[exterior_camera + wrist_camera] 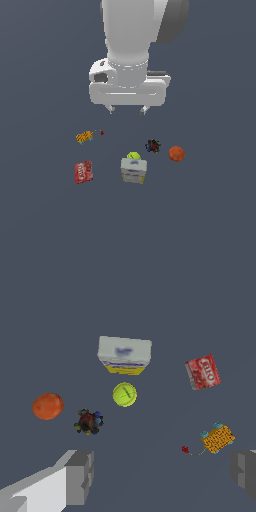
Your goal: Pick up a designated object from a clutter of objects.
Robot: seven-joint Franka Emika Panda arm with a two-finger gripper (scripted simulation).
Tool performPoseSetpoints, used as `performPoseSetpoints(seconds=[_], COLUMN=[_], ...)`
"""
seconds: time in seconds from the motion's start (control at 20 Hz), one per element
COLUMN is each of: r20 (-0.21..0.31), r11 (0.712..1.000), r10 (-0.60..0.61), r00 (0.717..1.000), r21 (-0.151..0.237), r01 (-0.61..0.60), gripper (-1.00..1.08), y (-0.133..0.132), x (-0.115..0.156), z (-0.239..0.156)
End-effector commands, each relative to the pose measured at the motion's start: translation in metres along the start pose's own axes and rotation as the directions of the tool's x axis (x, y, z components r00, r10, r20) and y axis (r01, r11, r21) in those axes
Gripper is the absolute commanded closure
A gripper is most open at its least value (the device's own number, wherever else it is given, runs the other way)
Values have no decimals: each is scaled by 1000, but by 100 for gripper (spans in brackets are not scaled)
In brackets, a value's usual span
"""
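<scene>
A small flat red box with white lettering [83, 172] [203, 372] lies on the dark floor toward the exterior view's left. My gripper [127, 109] [162, 476] hangs high above the clutter, open and holding nothing. Its two grey fingertips [79, 476] frame the wrist view. The red box sits apart from the gripper, lower and to the exterior view's left of it.
Around lie an orange-yellow striped piece [84, 136] [217, 438], a tiny red bit [102, 132] [185, 449], a yellow-green ball [133, 156] [124, 394], a white-blue box [133, 170] [124, 355], a dark multicoloured lump [153, 146] [89, 421] and an orange ball [176, 153] [48, 406].
</scene>
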State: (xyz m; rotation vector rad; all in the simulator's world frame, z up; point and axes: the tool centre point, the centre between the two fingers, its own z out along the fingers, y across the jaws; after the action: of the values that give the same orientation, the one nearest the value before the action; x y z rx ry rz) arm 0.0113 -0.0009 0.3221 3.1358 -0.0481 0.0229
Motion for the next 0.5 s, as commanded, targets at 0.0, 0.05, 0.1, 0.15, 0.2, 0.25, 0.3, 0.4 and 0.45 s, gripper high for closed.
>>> performPoseSetpoints(seconds=[0.0,0.05,0.1,0.15,0.2,0.25,0.3,0.4,0.45], r20=[0,1,3,7,13,20,28,39,43], r11=[1000,1000,1000,1000,1000,1000,1000,999,999], r10=[0,-1,-3,-6,-11,-17,-24,-35,-38], r00=[1000,1000,1000,1000,1000,1000,999,999,998], r21=[0,0,1,3,5,7,10,15,16], r01=[0,1,3,6,11,17,24,34,37], gripper=[-92,-92,-92,-92,-92,-92,-92,-92,-92], y=[0,0,-2,-4,-8,-12,-17,-23,-25], x=[0,0,-1,-1,-2,-3,-5,-7,-8], z=[0,0,1,1,2,4,5,7,8])
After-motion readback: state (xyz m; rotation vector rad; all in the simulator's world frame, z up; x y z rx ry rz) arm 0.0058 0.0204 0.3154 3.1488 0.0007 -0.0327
